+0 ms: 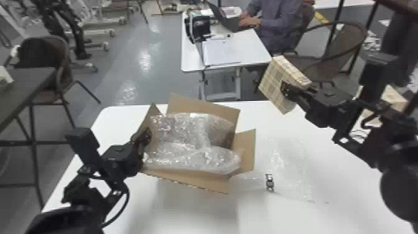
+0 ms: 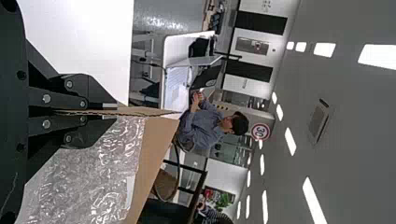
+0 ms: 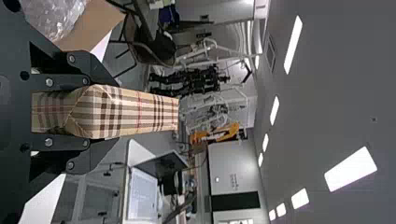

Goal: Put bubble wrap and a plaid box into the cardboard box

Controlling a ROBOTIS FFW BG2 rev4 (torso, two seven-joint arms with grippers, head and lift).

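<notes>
1. Above the far right part of the white table [image 1: 192, 214], I have the plaid box [image 1: 275, 84] in my right gripper [image 3: 114, 113], whose two fingers press its opposite faces. It is tilted, and well apart from the cardboard box [image 1: 202, 183].

2. On the other side, my left gripper [image 2: 109, 112] pinches the left wall of the cardboard box, with its fingers almost together on this thin edge. I judge that this serves to steady the box.

3. Inside the open cardboard box lies the bubble wrap [image 1: 189, 155], piled nearly up to the rim. Another clear sheet [image 1: 289, 168] lies on the table to the right, near a small dark object [image 1: 269, 183].

4. So, in my judgement, the wrapping part is mostly done, and the step in hand is to bring in the plaid box.

5. For the next move, I should carry the plaid box leftward over the opening, turn it more level, and lower it onto the wrap before I spread the right fingers.

6. I must take care with the right flap, because a low path could catch it, and the full wrap may push the plaid box up.
</notes>
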